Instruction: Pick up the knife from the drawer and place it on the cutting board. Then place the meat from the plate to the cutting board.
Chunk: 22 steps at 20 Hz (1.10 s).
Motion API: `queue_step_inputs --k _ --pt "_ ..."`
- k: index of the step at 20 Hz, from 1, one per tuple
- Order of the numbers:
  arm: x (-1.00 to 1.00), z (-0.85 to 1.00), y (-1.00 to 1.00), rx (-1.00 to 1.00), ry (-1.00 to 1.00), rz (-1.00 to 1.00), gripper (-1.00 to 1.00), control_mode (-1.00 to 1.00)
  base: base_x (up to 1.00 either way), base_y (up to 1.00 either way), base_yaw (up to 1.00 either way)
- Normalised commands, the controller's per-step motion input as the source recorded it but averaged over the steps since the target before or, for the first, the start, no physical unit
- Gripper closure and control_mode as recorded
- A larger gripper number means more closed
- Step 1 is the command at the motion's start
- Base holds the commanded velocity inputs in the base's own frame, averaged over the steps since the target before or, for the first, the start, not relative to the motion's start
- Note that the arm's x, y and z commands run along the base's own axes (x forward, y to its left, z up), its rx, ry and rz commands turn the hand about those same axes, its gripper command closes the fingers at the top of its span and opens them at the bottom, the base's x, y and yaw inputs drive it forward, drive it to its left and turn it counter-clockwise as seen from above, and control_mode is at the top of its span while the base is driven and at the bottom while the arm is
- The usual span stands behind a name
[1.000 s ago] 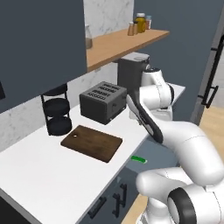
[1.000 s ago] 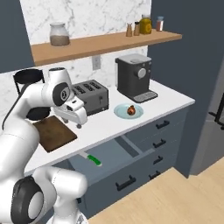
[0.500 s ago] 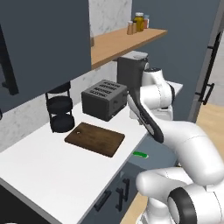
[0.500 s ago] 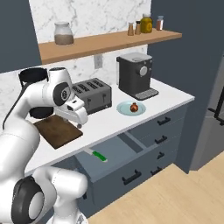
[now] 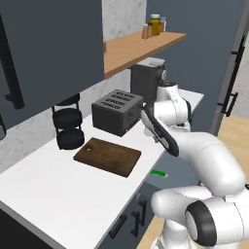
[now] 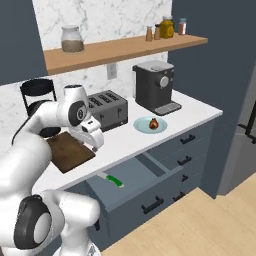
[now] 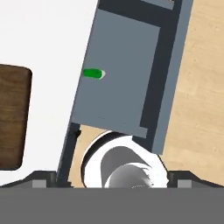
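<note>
The wide slate-blue drawer (image 6: 142, 172) stands pulled open below the counter. Inside it lies the knife (image 6: 114, 180), green handle up; the hand view has it at the drawer's left side (image 7: 93, 74), and it peeks out past the arm (image 5: 158, 173). The dark wooden cutting board (image 6: 69, 150) (image 5: 108, 155) lies bare on the white counter. On the pale plate (image 6: 143, 127) sits the meat (image 6: 154, 123), in front of the coffee machine. My gripper (image 6: 95, 145) hangs open over the counter edge between board and drawer, its tips (image 7: 111, 180) wide apart and holding nothing.
A dark toaster (image 6: 106, 109) stands behind the board, a coffee machine (image 6: 154, 87) to its right. A black stacked holder (image 5: 69, 127) sits at the board's far side. Narrower drawers with black handles (image 6: 187, 140) flank the open one. A wooden shelf (image 6: 120, 47) with jars hangs above.
The whole picture has shifted a little in both base views, so the camera moved. The arm keeps nearly the same pose and the knife still lies in the drawer.
</note>
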Motion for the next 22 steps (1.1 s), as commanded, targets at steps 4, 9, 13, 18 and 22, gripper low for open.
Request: queue_step_inputs --k 4,9,13,18,22 --pt "0.39 -1.00 -1.00 0.00 0.09 -0.24 -1.00 -1.00 0.00 0.00 0.00" --pt "0.82 -1.00 -0.98 0.00 0.18 -0.18 -1.00 -1.00 0.00 0.00 0.00" --pt "0.66 -0.96 -0.41 -0.08 0.05 -0.05 -1.00 -1.00 0.00 0.00 0.00" --pt "0.37 -0.76 -0.03 -0.15 0.00 0.04 -1.00 -1.00 0.00 0.00 0.00" --pt "0.05 -0.66 -0.19 -0.08 0.00 0.06 -1.00 -1.00 0.00 0.00 0.00"
